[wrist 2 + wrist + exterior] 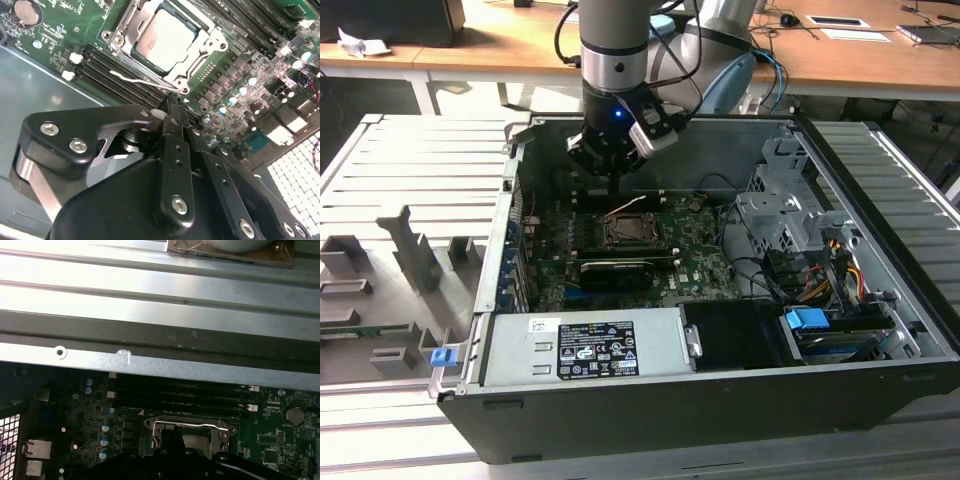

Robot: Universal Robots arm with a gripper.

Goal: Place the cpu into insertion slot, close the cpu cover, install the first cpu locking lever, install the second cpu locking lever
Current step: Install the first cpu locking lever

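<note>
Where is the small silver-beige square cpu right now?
The small silver-beige square cpu sits in the metal-rimmed insertion slot on the green circuit board, beside the black memory slots in the second wrist view.

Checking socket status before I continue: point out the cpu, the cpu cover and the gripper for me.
cpu [167, 40]: second wrist view, middle of its pale metal top, seated in the socket.
cpu cover [207, 47]: second wrist view, a side bar of the frame beside the chip.
gripper [605, 168]: exterior view, fingertips above the board behind the socket.
</note>
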